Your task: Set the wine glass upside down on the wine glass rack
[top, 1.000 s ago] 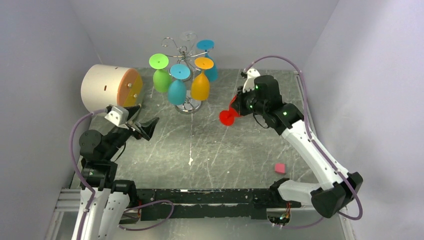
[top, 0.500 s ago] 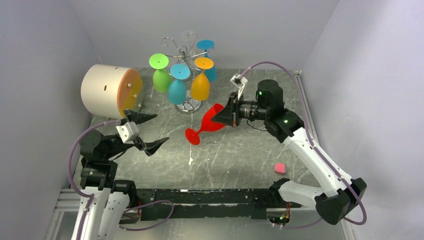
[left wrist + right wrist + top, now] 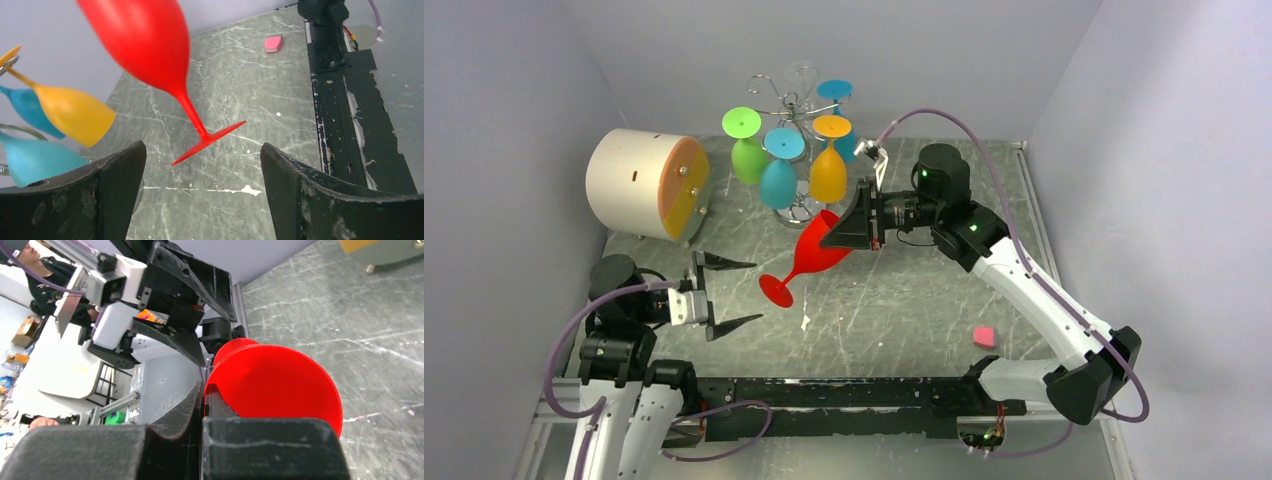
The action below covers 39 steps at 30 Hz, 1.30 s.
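A red wine glass (image 3: 809,258) hangs tilted in the air over the table, its foot (image 3: 776,290) lowest and pointing left. My right gripper (image 3: 849,230) is shut on the rim of its bowl (image 3: 275,385), one finger inside and one outside. My left gripper (image 3: 757,291) is open, level with the foot and just left of it. In the left wrist view the foot (image 3: 210,142) floats ahead of the gap between the fingers (image 3: 115,185), touching neither. The wine glass rack (image 3: 796,105), silver wire on a chrome base, stands at the back.
Green (image 3: 746,150), blue (image 3: 779,175), orange (image 3: 826,170) and teal (image 3: 842,125) glasses hang upside down on the rack. A cream cylinder with an orange end (image 3: 639,183) lies at the back left. A pink block (image 3: 984,336) sits front right. A black strip (image 3: 844,395) runs along the near edge.
My right arm has carried the red glass left and forward, tipping its foot toward the left gripper. My left gripper has dropped nearer the base and turned to face the foot.
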### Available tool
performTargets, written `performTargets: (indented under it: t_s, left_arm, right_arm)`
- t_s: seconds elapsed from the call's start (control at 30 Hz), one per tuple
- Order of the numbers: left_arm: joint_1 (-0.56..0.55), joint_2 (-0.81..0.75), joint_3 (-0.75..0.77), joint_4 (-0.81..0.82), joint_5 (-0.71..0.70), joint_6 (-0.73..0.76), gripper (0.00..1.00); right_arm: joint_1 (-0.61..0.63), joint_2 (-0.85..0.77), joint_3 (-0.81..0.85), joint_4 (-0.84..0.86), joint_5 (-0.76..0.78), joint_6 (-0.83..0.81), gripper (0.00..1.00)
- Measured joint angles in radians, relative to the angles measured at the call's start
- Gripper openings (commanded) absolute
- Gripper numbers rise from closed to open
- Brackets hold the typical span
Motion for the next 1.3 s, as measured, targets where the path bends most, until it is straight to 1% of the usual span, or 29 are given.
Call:
performTargets:
  t_s: [0.07,0.2,0.27,0.3,0.33,0.37,0.4,0.53,0.63,0.73,0.77,0.83,0.93,1.03,1.1,1.2,1.23,1.27,1.3]
  left_arm:
    - [-0.002,-0.008,0.001,-0.034,0.022,0.054,0.83]
    - [-0.002,-0.011,0.001,-0.073,0.035,0.115,0.79]
    - [-0.002,-0.011,0.001,-0.084,0.042,0.137,0.74]
    - [-0.002,-0.011,0.001,-0.090,0.047,0.148,0.67]
    - [-0.002,-0.012,0.001,-0.096,0.051,0.155,0.63]
    - [-0.002,-0.012,0.001,-0.101,0.054,0.165,0.54]
    - [-0.002,-0.012,0.001,-0.105,0.056,0.174,0.50]
    - [-0.002,-0.012,0.001,-0.117,0.060,0.197,0.45]
    - [-0.003,-0.012,0.000,-0.119,0.062,0.199,0.33]
    - [-0.004,-0.004,-0.001,-0.128,0.074,0.210,0.18]
    - [-0.006,0.003,0.000,-0.136,0.082,0.222,0.14]
    - [-0.013,0.020,0.005,-0.157,0.101,0.249,0.08]
    - [-0.023,0.039,0.020,-0.189,0.129,0.291,0.07]
    - [-0.027,0.039,0.033,-0.203,0.138,0.306,0.07]
    - [-0.027,0.036,0.034,-0.205,0.138,0.309,0.07]
    - [-0.027,0.032,0.034,-0.208,0.133,0.311,0.07]
    - [-0.027,0.029,0.034,-0.208,0.130,0.313,0.07]
    - [-0.027,0.027,0.034,-0.209,0.127,0.314,0.07]
    - [-0.027,0.025,0.034,-0.209,0.125,0.316,0.07]
  right_arm:
    - [0.013,0.010,0.023,0.002,-0.007,0.003,0.00]
    - [0.040,0.023,0.052,0.007,-0.013,0.017,0.00]
    - [0.052,0.029,0.060,0.008,-0.012,0.019,0.00]
    - [0.059,0.032,0.065,0.009,-0.011,0.019,0.00]
    - [0.065,0.035,0.069,0.010,-0.011,0.019,0.00]
    - [0.070,0.037,0.070,0.012,-0.011,0.019,0.00]
    - [0.075,0.038,0.071,0.013,-0.010,0.020,0.00]
    - [0.087,0.045,0.071,0.014,-0.010,0.023,0.00]
    - [0.093,0.060,0.072,0.014,-0.010,0.022,0.00]
    - [0.090,0.068,0.080,0.015,-0.007,0.022,0.01]
    - [0.089,0.069,0.082,0.014,-0.006,0.022,0.04]
    - [0.089,0.071,0.087,0.014,-0.003,0.023,0.12]
    - [0.086,0.076,0.094,0.018,0.016,0.019,0.29]
    - [0.086,0.079,0.096,0.021,0.039,0.005,0.44]
    - [0.087,0.078,0.096,0.021,0.058,-0.008,0.57]
    - [0.092,0.070,0.096,0.016,0.089,-0.028,0.68]
    - [0.093,0.064,0.096,0.013,0.100,-0.034,0.74]
    - [0.093,0.056,0.096,0.013,0.110,-0.040,0.95]
    - [0.093,0.046,0.096,0.013,0.121,-0.045,0.99]
